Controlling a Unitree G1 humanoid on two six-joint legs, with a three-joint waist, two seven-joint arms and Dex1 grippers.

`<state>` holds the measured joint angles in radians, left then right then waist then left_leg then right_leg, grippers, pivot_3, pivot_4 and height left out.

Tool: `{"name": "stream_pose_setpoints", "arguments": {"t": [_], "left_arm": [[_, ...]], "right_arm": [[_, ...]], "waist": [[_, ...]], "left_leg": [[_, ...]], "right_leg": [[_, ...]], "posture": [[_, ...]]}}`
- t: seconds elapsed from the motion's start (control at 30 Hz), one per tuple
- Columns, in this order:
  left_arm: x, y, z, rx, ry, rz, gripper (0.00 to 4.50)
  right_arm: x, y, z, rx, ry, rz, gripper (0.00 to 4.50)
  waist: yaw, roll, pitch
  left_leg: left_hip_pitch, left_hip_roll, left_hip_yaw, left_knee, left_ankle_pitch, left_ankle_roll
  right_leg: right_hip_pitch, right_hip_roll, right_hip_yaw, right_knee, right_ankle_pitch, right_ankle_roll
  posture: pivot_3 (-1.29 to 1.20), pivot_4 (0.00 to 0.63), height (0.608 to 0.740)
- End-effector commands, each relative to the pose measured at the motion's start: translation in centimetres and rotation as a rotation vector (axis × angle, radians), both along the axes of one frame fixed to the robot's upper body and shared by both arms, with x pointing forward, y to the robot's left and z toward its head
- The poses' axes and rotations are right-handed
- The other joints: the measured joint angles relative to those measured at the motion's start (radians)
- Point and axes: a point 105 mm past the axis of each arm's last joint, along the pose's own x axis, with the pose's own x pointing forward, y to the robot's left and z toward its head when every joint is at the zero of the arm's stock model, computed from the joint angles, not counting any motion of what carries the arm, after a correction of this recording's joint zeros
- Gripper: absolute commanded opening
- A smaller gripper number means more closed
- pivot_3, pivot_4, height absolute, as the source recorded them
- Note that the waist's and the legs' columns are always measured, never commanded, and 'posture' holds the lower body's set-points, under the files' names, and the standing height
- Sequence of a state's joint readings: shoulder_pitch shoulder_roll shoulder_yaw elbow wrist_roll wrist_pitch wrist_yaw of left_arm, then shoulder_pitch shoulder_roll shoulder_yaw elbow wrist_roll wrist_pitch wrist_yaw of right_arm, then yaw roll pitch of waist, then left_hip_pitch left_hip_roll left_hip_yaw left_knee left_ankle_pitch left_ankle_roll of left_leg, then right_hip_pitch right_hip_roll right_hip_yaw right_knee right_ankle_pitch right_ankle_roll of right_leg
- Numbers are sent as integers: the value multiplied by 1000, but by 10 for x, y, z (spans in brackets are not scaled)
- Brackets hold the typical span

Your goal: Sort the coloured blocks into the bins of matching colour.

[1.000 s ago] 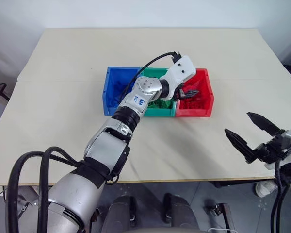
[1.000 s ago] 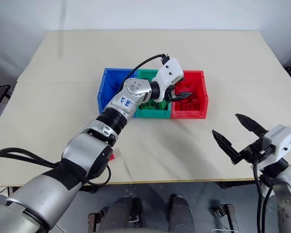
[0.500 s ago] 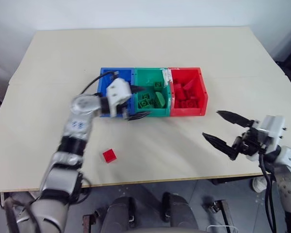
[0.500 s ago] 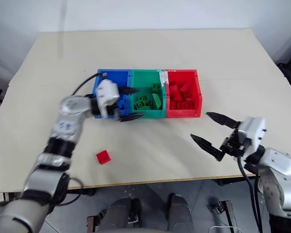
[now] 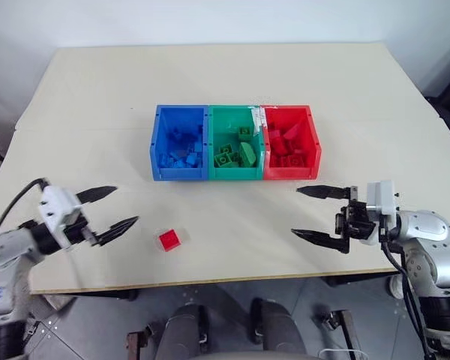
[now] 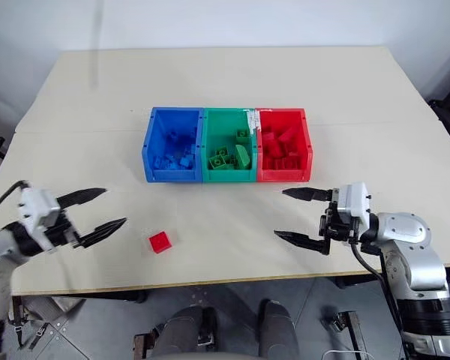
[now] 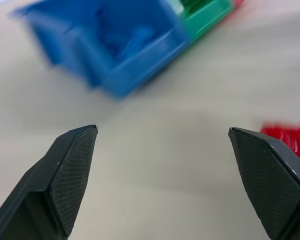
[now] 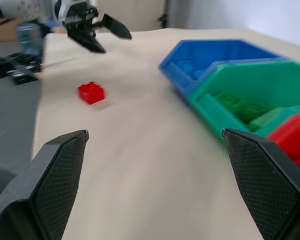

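Between the two pincers, on the tabletop (image 5: 232,75), lies one red block (image 5: 169,239). It sits just beside the left pincer (image 5: 107,208), off its open tips, and well apart from the right pincer (image 5: 307,212). Both pincers are wide open and hold nothing. Their fingers point in toward each other, above the near part of the tabletop.

The bins (image 5: 235,142) stand farther out than both pincers, about midway between them. The blue bin (image 5: 180,142) is on the left pincer's side, the red bin (image 5: 291,141) is on the right pincer's side, and the green bin (image 5: 237,142) is in the middle. They touch side by side.

Small blocks lie piled in each bin, each pile the same colour as its bin. They are heaped together, so it is hard to count them. A small white label (image 5: 258,116) sits on the rim between the green and red bins; its words are too small to read.

In the left wrist view the red block (image 7: 287,138) is partly hidden behind one finger, and the bins look blurry.
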<state>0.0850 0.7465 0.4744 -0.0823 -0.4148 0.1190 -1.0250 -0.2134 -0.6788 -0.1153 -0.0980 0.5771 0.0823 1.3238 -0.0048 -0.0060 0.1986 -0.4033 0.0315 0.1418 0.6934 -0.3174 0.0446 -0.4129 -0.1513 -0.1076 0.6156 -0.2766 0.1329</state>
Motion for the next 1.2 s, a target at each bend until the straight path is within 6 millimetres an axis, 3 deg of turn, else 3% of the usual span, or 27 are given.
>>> {"name": "stream_pose_setpoints", "arguments": {"t": [0.03, 0.17, 0.43, 0.6, 0.73, 0.93, 1.2], "left_arm": [[-15, 11, 4, 35, 12, -10, 4464], [-18, 5, 6, 26, 40, -47, 4464], [-28, -67, -5, 98, 126, -291, 4464], [-18, -82, -24, 280, 210, -249, 4464], [-19, -82, -29, 317, 331, -195, 4464], [-15, -99, -32, 312, 346, -166, 4464], [-11, -94, -37, 377, 348, -144, 2029]], "right_arm": [[2, -2, 5, -18, -37, 24, 4500], [6, -2, 5, -23, -43, 31, 4500], [-4, -5, 0, -45, -35, 55, 4500], [-18, -9, -7, -79, 9, 75, 4500], [-23, -11, -9, -97, 31, 82, 4500], [-23, -11, -10, -92, 27, 72, 4500], [-23, -9, -11, -84, 22, 61, 4500]], "waist": [[3, 0, 0], [4, 0, 0], [0, 0, 0], [2, 0, 0], [0, 0, 0], [3, 0, 0], [3, 2, -1]], "left_leg": [[0, 0, 0, 0, -1, 0], [0, 0, 0, 0, -5, -6], [0, 1, 2, -5, -3, -3], [1, 0, 3, -7, -3, -2], [1, 0, 4, -7, -2, -2], [1, 1, 4, -8, -2, -2], [1, 1, 4, -8, -2, -2]], "right_leg": [[0, 0, 0, -1, 0, 0], [0, -2, 0, -2, 0, -1], [-1, 0, -1, -1, 0, -1], [-1, 2, -1, -2, 0, -1], [-1, 2, -1, -3, 0, -1], [-1, 2, 0, -3, 0, -1], [-1, 2, 0, -3, 0, -1]], "posture": [[0, 150, 740], [0, 150, 740], [0, 150, 740], [0, 150, 740], [0, 150, 740], [0, 150, 740], [0, 150, 740]]}}
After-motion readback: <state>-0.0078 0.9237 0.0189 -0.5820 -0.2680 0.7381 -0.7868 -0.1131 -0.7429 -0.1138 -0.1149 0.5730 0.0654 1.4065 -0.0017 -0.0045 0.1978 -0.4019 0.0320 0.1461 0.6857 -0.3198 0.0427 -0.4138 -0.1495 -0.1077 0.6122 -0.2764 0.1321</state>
